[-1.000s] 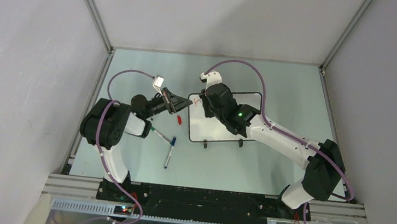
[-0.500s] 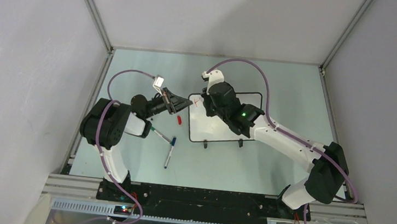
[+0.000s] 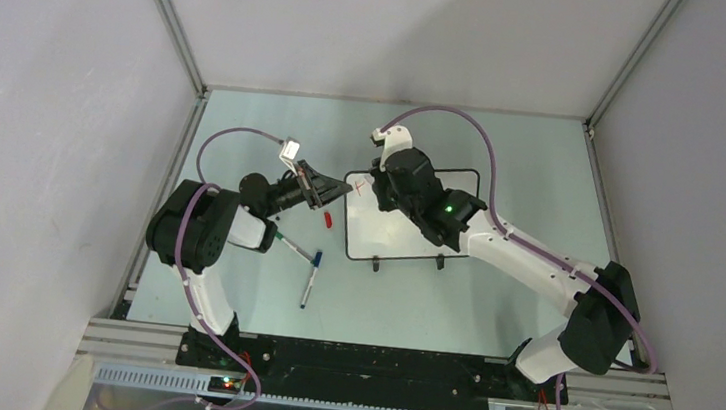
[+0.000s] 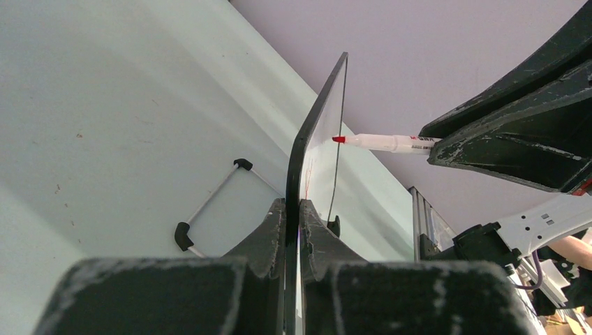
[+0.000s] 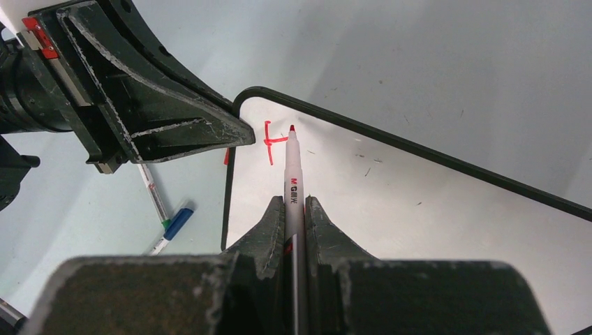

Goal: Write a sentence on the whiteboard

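The whiteboard stands tilted in mid-table. My left gripper is shut on its left edge; in the left wrist view the board runs edge-on between my jaws. My right gripper is shut on a red marker, jaws tight on its barrel. The marker's tip sits at the board's top left corner, beside the sentence, of which only a few red strokes show: a vertical line with short bars. I cannot tell whether the tip touches.
A red cap lies just left of the board. A green marker and a blue marker lie on the table below my left gripper. Two black board feet stick out at the near edge. Grey walls enclose the table.
My right wrist has risen slightly at the board's top left corner. The left arm and the board have not moved.
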Robot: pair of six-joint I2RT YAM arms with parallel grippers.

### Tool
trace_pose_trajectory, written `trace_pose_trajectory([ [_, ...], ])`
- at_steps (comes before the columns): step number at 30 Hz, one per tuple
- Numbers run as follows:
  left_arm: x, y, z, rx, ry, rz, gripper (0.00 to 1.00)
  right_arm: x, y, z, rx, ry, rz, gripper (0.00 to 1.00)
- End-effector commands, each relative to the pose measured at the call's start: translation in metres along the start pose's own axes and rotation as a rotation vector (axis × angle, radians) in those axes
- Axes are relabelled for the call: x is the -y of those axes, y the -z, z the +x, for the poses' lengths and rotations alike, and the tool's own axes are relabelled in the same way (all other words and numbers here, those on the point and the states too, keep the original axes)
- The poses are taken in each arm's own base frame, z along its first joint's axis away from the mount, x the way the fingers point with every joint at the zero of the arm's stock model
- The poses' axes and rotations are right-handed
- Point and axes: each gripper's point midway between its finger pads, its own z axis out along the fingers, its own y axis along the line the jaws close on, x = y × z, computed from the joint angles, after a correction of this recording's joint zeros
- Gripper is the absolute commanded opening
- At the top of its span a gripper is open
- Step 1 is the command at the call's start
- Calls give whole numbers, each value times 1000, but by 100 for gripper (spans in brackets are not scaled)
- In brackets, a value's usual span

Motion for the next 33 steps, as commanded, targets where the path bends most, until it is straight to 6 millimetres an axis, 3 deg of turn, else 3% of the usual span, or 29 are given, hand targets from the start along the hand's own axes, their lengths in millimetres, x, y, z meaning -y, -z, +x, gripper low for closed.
trace_pose_trajectory([
  [1,11,-5,-12,28,-78,46,0,-1,-1,-18,49,-9,-10,0],
  [16,11,-5,-12,28,-78,47,0,0,-12,-8,14,-8,-7,0],
  [33,11,-6,-12,27,-79,48,0,4,-8,9,-52,-20,18,0],
])
